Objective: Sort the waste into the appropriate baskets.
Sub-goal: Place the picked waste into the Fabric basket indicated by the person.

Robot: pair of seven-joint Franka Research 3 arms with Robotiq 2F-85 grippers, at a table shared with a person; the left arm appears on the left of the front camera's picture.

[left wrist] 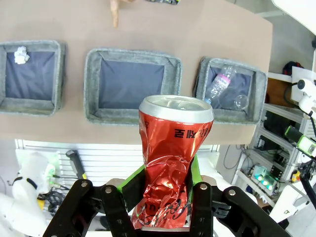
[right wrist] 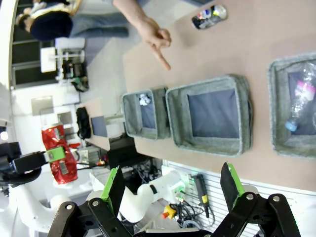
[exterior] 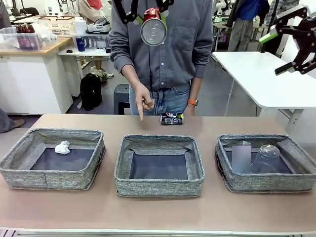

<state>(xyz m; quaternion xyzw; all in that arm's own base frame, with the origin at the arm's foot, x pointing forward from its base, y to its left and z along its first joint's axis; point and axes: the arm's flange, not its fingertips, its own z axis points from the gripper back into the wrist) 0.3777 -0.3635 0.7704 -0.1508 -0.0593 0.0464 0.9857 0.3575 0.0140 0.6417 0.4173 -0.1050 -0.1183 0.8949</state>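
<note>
Three baskets [exterior: 159,168] sit in a row on the tan surface [exterior: 158,207]; white tables stand behind. The left claw [left wrist: 165,197] is clamped on a red can [left wrist: 170,158]; the right claw [right wrist: 173,190] is spread apart.

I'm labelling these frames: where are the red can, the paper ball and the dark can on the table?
red can [left wrist: 173,148]: left wrist view, crumpled side wall.
crumpled white paper ball [exterior: 62,147]: front view, its middle, in the left basket.
dark printed can [exterior: 172,118]: front view, its side.
</note>
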